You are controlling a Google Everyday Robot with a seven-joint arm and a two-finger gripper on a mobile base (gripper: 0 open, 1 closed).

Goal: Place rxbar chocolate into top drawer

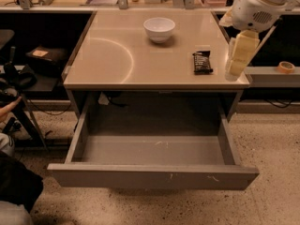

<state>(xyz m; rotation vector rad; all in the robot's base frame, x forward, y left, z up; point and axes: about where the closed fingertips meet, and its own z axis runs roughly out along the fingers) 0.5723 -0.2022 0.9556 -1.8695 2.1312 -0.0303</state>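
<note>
At the bar's (pixel 202 62) three o'clock hangs the gripper (pixel 240 60), perhaps poised to grasp; I cannot tell its jaw opening. The drawer (pixel 152 176) gapes ready.

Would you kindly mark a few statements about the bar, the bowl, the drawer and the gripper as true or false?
1. The top drawer is pulled open. True.
2. The rxbar chocolate lies inside the drawer. False: it lies on the table, near its right edge.
3. The gripper hangs just right of the bar, at the table's right edge. True.
4. The white bowl stands nearer the drawer than the bar does. False: it stands farther back on the table.
</note>
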